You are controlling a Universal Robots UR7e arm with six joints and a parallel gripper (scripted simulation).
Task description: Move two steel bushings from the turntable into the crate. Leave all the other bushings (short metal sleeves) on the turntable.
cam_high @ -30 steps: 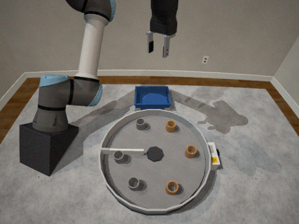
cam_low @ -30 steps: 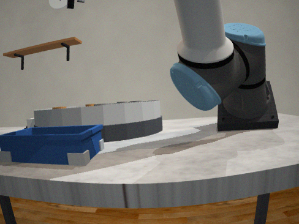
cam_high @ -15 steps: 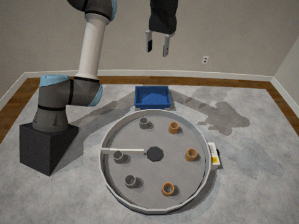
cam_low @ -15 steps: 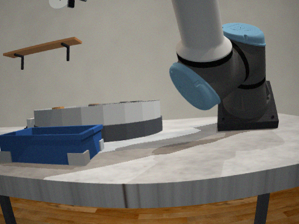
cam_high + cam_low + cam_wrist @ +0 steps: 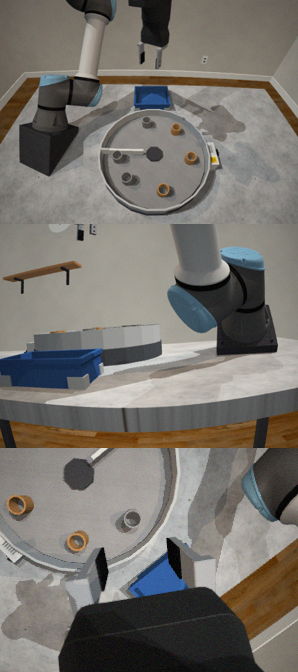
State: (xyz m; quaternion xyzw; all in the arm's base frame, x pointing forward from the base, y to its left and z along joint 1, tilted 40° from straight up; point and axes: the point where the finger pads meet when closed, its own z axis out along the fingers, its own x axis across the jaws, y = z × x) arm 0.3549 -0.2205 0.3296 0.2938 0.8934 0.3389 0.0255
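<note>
From where I stand, the gripper (image 5: 149, 57) (image 5: 87, 232) (image 5: 137, 555) hangs high above the table (image 5: 253, 190) (image 5: 189, 389), its two fingers spread wide with nothing between them. Below it, the blue crate (image 5: 152, 105) (image 5: 39, 372) (image 5: 157, 579) sits just beside the round turntable (image 5: 101, 174) (image 5: 91, 340) (image 5: 176, 478). Three gray steel bushings stand on the turntable: one (image 5: 146, 122) (image 5: 132, 518) on the crate side, one (image 5: 117, 156) by the pale bar (image 5: 123, 151) (image 5: 99, 453), and one (image 5: 126, 177) farther from the crate. Three orange bushings share the disc, one (image 5: 176, 129) (image 5: 78, 541) toward the crate, another (image 5: 190, 158) (image 5: 20, 505) near the labeled box (image 5: 213, 156) (image 5: 10, 550), and the last (image 5: 163, 190) on the side away from the crate. The crate looks to have no bushing in it, though the gripper covers part of it in the wrist view.
</note>
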